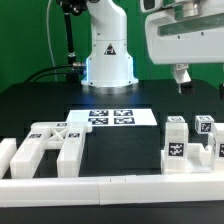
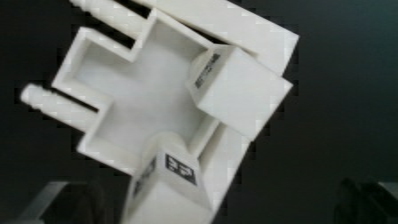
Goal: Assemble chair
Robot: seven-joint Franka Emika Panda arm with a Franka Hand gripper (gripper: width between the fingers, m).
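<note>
Black tabletop (image 1: 25,110) bears blocky, matte-white, tag-marked chair parts (image 1: 70,155) — jaws spread apart above them.

White tagged chair part (image 2: 151,110) close-up

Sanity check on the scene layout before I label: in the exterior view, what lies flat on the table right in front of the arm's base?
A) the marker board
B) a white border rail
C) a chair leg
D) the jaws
A: the marker board, thin, flat and covered in tags, lies just in front of the arm's base, while the chair parts sit off to the sides, nearer the camera.
</note>
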